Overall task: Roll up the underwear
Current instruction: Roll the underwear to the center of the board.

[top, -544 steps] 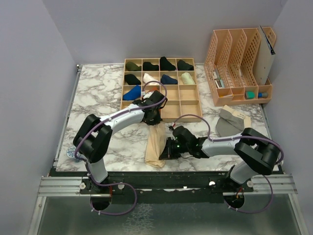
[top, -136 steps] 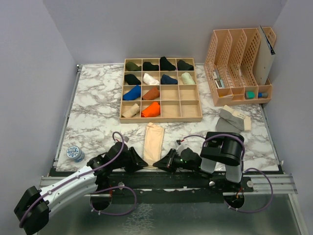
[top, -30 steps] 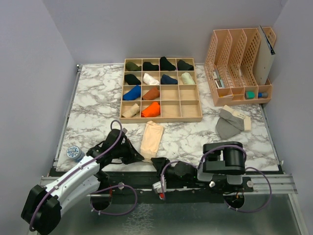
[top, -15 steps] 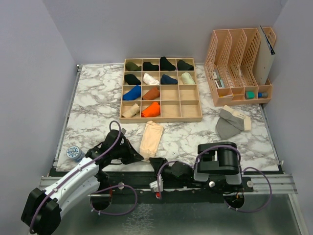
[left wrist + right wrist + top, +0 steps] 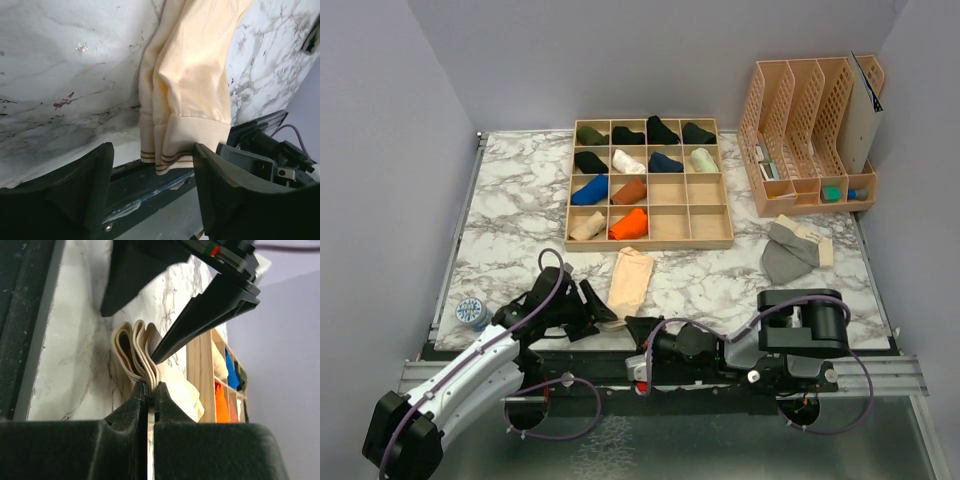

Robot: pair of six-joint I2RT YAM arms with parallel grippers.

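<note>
The pale beige underwear (image 5: pixel 630 280) lies folded in a long strip near the table's front edge, its striped hem (image 5: pixel 175 150) toward the arms. My left gripper (image 5: pixel 597 304) is open, its fingers (image 5: pixel 95 185) standing either side of that hem without touching it. From the right my right gripper (image 5: pixel 634 324) reaches in and is shut on the stacked hem layers (image 5: pixel 140 357) of the beige underwear (image 5: pixel 182 390). The left gripper's dark fingers (image 5: pixel 210 310) stand just beside that pinch. The grey underwear (image 5: pixel 788 252) with a cream band lies at the right, away from both grippers.
A wooden compartment tray (image 5: pixel 650 243) holding several rolled garments stands just behind the beige piece. A peach file organiser (image 5: pixel 810 130) is at the back right. A small round blue-white object (image 5: pixel 473 313) sits at the front left. The table's front edge and metal rail lie under both grippers.
My left gripper has opened and let go of the hem. My right gripper has closed on the hem, and the right arm has shifted along the front edge.
</note>
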